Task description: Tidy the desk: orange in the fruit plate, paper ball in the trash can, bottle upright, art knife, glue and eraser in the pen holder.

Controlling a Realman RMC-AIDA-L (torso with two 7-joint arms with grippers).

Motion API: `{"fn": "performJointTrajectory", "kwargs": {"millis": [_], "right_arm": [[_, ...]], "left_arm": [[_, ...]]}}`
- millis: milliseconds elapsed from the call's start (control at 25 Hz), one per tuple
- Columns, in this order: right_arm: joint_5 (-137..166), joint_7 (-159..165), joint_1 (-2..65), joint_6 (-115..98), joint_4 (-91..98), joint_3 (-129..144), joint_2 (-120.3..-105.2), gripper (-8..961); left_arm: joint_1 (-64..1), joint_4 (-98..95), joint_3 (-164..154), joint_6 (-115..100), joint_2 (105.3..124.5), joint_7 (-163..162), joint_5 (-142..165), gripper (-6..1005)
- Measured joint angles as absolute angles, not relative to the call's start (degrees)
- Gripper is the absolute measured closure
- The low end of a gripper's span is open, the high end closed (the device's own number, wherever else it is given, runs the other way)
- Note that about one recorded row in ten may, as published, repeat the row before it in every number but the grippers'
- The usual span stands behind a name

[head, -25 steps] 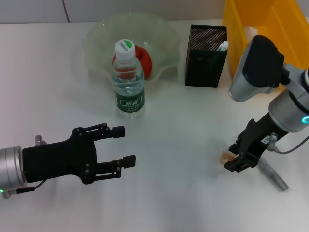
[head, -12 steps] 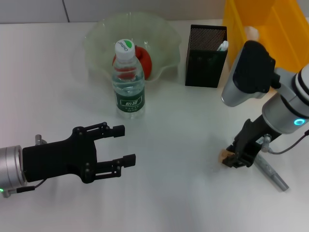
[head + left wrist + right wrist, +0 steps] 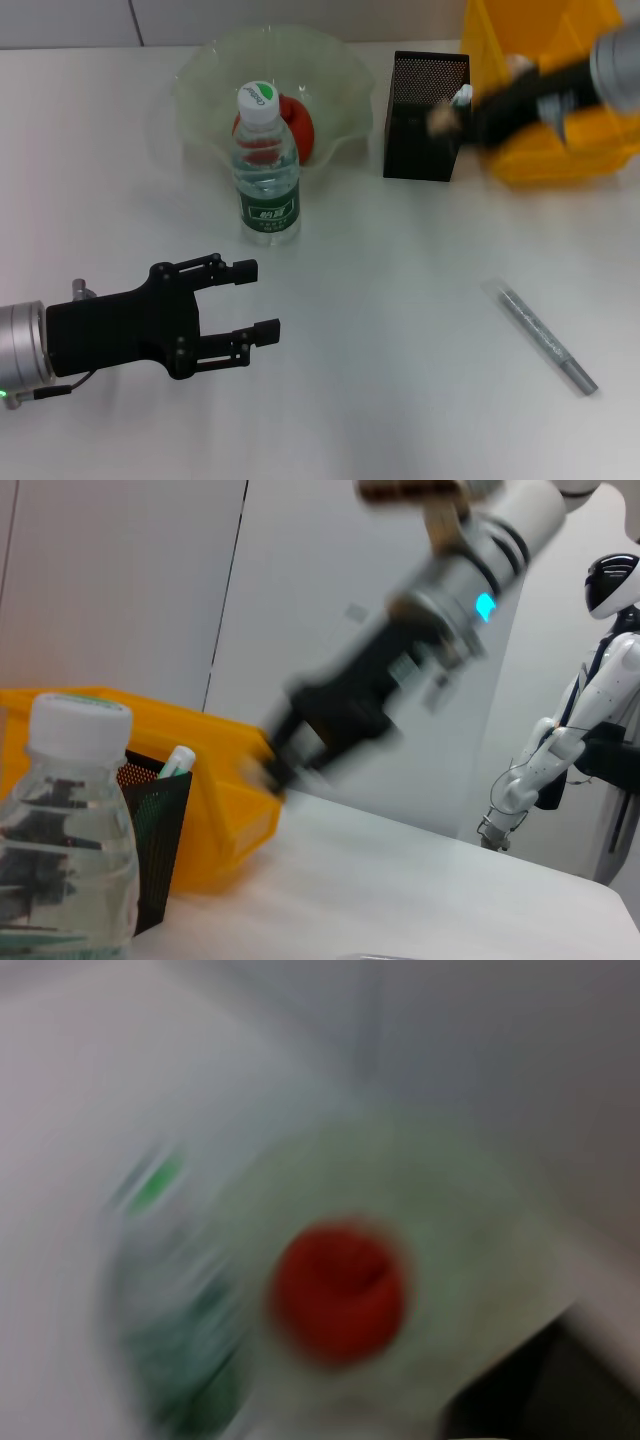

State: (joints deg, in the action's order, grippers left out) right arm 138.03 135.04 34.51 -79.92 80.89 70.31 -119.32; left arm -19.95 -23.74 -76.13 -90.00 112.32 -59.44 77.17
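Eraser (image 3: 438, 121) sits clamped in my right gripper (image 3: 450, 118), raised just over the pen holder (image 3: 425, 125). My left gripper (image 3: 245, 302) hovers above the desk (image 3: 400, 330), fingers spread, holding nothing.

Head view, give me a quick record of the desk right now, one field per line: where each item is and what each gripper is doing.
orange: in the fruit plate
bottle: upright on the desk, in front of the fruit plate
pen holder: between fruit plate and trash can, white item sticking out
eraser: tan block at the right gripper's tip, over the pen holder
grey pen-like tool: lying on the desk, near right
left gripper: open, idle near left, holding nothing
right gripper: blurred in motion, above the pen holder
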Motion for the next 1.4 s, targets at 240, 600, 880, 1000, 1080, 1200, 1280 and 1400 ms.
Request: {"fn": "performJointTrajectory", "kwargs": {"millis": [240, 600, 880, 1000, 1080, 1200, 1280, 1400], "right_arm": [[137.4, 137.9, 39.0, -65.4, 72.9, 69.3, -119.27, 704], [137.4, 138.4, 42.6, -62.5, 67.1, 69.2, -119.19, 601], [137.2, 139.7, 40.0, -65.9, 73.5, 68.4, -119.27, 376], [137.8, 140.9, 38.3, -74.9, 80.0, 68.2, -119.21, 329], [139.6, 141.0, 38.0, -82.1, 82.5, 67.7, -119.2, 329], [142.2, 141.7, 37.5, -89.2, 81.7, 67.3, -119.31, 328], [143.0, 141.9, 36.8, -91.0, 79.2, 67.6, -119.35, 328], [143.5, 141.9, 35.1, -90.7, 75.3, 67.7, -119.43, 329]], "left_arm": [[-19.8, -23.8, -75.9, -89.9, 112.46, -59.4, 77.2, 233], [-19.8, -23.7, -75.9, -89.5, 112.57, -59.4, 77.2, 233], [-19.9, -23.7, -75.9, -89.2, 112.37, -59.2, 77.0, 233], [-20.0, -23.7, -75.9, -89.2, 112.16, -59.4, 77.0, 233], [-20.0, -23.7, -75.9, -89.2, 112.16, -59.4, 77.0, 233], [-19.7, -23.6, -73.8, -89.0, 112.04, -59.2, 77.0, 233], [-19.7, -23.6, -73.3, -89.2, 111.95, -59.2, 77.1, 233], [-19.7, -23.8, -73.0, -90.0, 111.64, -59.4, 77.1, 233]]}}
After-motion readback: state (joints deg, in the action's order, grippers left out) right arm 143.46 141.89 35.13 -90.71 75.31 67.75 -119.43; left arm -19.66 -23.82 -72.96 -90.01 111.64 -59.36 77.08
